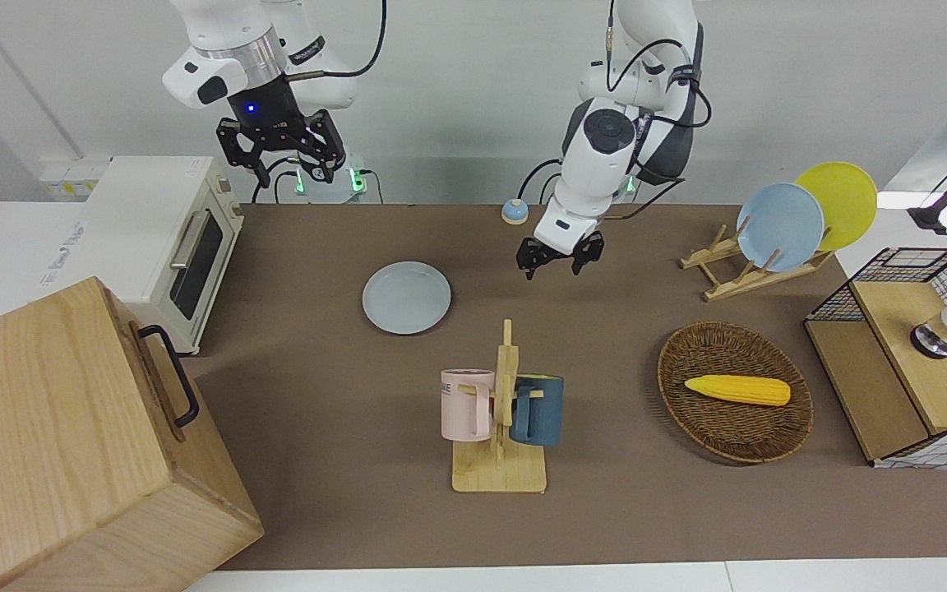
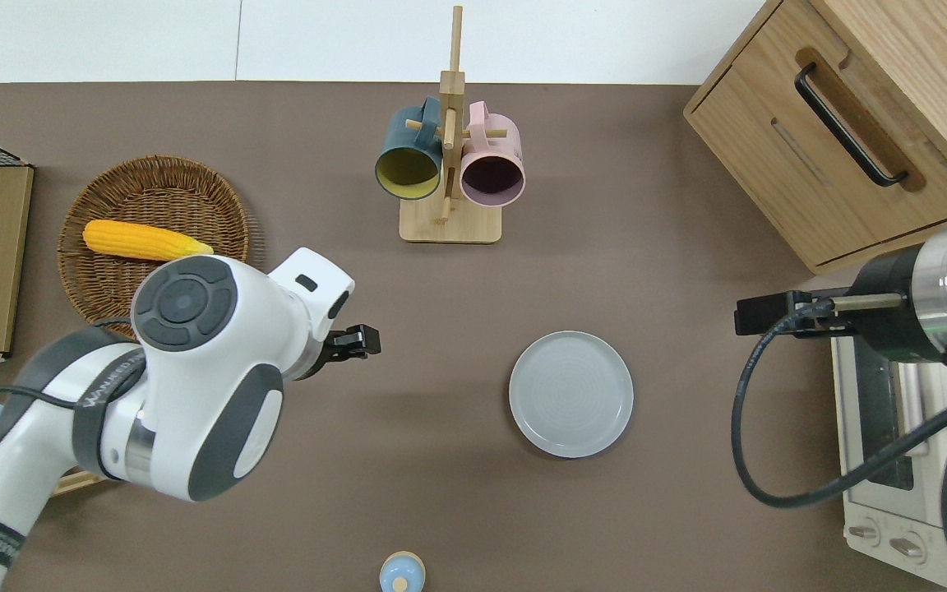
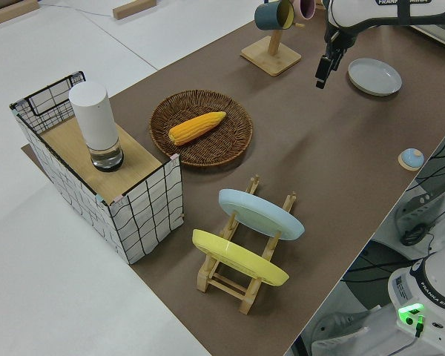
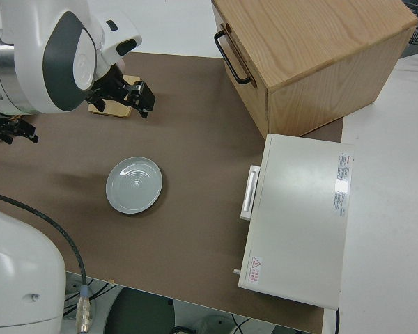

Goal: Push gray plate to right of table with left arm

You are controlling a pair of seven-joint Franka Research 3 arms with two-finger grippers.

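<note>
The gray plate (image 1: 406,298) lies flat on the brown table (image 1: 317,247), toward the right arm's end, near the toaster oven; it also shows in the overhead view (image 2: 570,394) and the right side view (image 4: 134,185). My left gripper (image 1: 556,263) is up in the air with open, empty fingers. In the overhead view the left gripper (image 2: 358,339) is over bare table between the plate and the wicker basket, well apart from the plate. My right gripper (image 1: 280,152) is parked, fingers open.
A mug rack (image 1: 500,411) holds a pink and a blue mug. The wicker basket (image 1: 735,390) holds a corn cob. A plate rack (image 1: 757,263) holds a light-blue and a yellow plate. A toaster oven (image 1: 161,238) and wooden cabinet (image 1: 71,444) stand at the right arm's end. A small blue knob (image 1: 513,211) sits near the robots.
</note>
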